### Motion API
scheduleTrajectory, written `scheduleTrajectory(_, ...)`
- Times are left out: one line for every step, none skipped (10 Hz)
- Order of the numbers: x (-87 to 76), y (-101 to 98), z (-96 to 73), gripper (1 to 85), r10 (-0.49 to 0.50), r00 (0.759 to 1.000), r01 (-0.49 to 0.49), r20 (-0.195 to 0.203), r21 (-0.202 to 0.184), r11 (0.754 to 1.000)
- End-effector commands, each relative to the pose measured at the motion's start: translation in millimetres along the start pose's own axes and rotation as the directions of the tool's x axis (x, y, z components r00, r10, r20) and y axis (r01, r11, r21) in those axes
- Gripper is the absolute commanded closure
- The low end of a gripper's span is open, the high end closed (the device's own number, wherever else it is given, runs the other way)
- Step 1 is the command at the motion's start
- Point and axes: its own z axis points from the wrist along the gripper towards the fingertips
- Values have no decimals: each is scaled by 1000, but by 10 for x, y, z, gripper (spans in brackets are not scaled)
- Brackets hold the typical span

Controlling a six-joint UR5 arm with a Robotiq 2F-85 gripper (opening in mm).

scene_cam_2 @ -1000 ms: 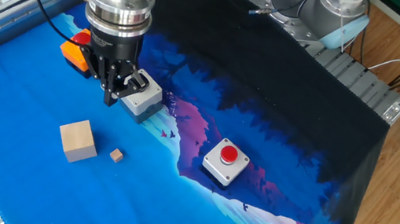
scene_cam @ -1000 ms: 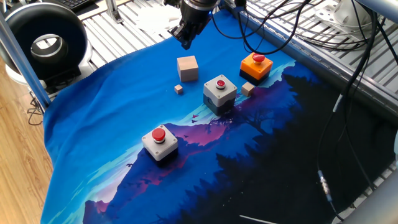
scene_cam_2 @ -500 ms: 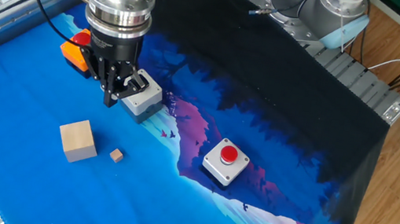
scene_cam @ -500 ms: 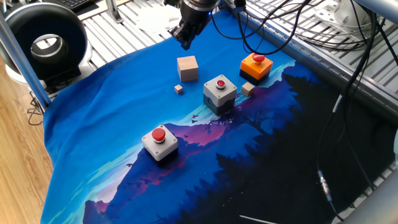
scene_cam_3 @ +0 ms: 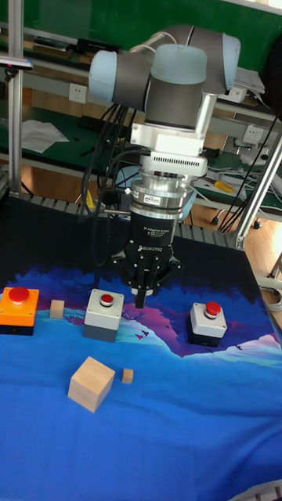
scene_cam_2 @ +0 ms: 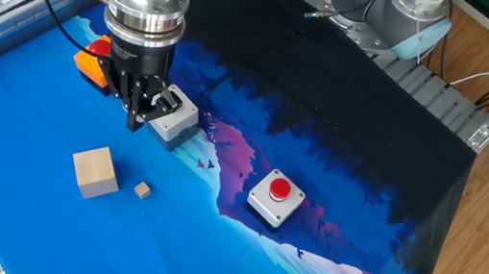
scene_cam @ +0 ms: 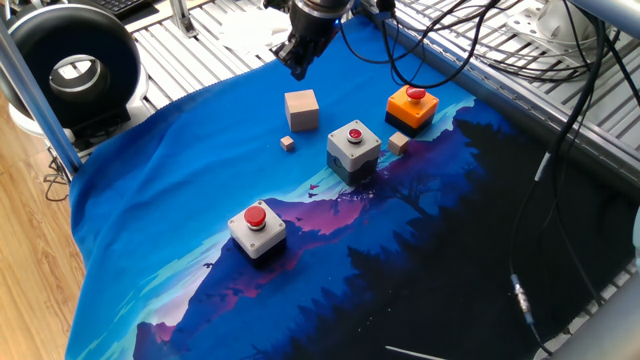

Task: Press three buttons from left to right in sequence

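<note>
Three buttons stand on the blue cloth (scene_cam: 150, 200): a grey box with a red cap (scene_cam: 257, 228) at the near left, a second grey one (scene_cam: 353, 147) in the middle, and an orange one (scene_cam: 412, 105) at the far right. In the tall fixed view they are the orange button (scene_cam_3: 19, 308), the middle button (scene_cam_3: 104, 311) and the grey button (scene_cam_3: 207, 321). My gripper (scene_cam_3: 141, 297) hangs above the cloth, touching none of them, its fingertips meeting in a point. From the other side the gripper (scene_cam_2: 135, 119) partly hides the middle button (scene_cam_2: 177, 117) and the orange button (scene_cam_2: 90, 63).
A large tan wooden cube (scene_cam: 302, 109) and two small ones (scene_cam: 287, 143) (scene_cam: 398, 142) lie near the buttons. A black ring-shaped device (scene_cam: 75, 70) and a metal post (scene_cam: 40, 90) stand at the left edge. Cables (scene_cam: 560, 150) hang at the right.
</note>
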Motion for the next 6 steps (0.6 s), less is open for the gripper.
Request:
scheduleTrajectory(-13,10,-11,847,7,1000,-7,4,-8,1000)
scheduleTrajectory(0,-4,-6,847,5,1000,-5,-1,-3,1000)
scheduleTrajectory(-3,-14,-3,847,9,1000,-9,0,2,1000)
scheduleTrajectory(-8,10,1,847,20,1000,-20,1,-5,1000)
scheduleTrajectory(-10,-8,2,847,22,1000,-22,2,2,1000)
scheduleTrajectory(30,-81,1,847,14,1000,-14,-13,30,999)
